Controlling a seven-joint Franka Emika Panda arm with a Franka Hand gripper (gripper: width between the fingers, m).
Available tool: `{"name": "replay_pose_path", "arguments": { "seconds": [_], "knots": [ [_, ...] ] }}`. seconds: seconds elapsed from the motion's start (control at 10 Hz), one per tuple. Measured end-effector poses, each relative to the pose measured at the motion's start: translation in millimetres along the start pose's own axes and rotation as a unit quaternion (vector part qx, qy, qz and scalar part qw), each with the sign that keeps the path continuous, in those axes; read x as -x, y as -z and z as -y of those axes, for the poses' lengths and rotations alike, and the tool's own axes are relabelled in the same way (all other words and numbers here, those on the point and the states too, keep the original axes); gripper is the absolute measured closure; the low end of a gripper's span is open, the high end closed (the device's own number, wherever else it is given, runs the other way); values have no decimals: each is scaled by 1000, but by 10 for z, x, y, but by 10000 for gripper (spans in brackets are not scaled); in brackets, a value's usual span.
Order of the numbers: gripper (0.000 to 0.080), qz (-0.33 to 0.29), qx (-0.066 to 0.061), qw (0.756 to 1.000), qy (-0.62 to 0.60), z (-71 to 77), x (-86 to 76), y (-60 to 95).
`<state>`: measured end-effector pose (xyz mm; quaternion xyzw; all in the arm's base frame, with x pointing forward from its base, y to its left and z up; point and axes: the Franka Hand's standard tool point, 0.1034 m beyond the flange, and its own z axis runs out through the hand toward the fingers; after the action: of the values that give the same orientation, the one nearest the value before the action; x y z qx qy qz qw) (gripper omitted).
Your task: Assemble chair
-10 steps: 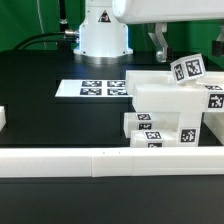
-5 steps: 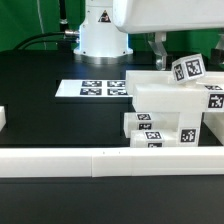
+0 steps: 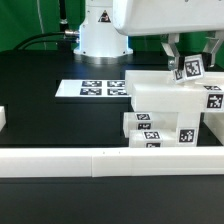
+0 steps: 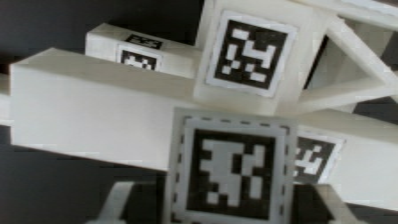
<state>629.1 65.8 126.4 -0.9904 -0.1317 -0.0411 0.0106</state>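
The chair pieces (image 3: 170,105) sit stacked in a cluster at the exterior view's right, just behind the border wall (image 3: 80,160) that runs across the front of the table (image 3: 40,100). The marker board (image 3: 92,89) lies flat on the table beside the cluster, toward the exterior view's left, with the robot base (image 3: 100,38) behind it.

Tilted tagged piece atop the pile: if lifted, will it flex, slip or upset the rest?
Probably stiff: the tilted piece looks like thick moulded plastic. Its smooth white faces may be slippery in a pinch. It seems to lean on the stacked parts, so lifting might nudge them, though they look blocky and unlikely to tip.
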Motion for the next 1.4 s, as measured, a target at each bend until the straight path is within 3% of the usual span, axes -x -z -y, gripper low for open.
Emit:
{"name": "replay_pose_path", "arguments": {
  "seconds": [0.5,0.8,1.4],
  "knots": [
    [512,4,2,1000,-14,-13,-37,-5],
    [512,7,19,999,-43,-52,-135,-10],
    [512,-9,23,996,-91,-72,-217,-24]
  ]
}}
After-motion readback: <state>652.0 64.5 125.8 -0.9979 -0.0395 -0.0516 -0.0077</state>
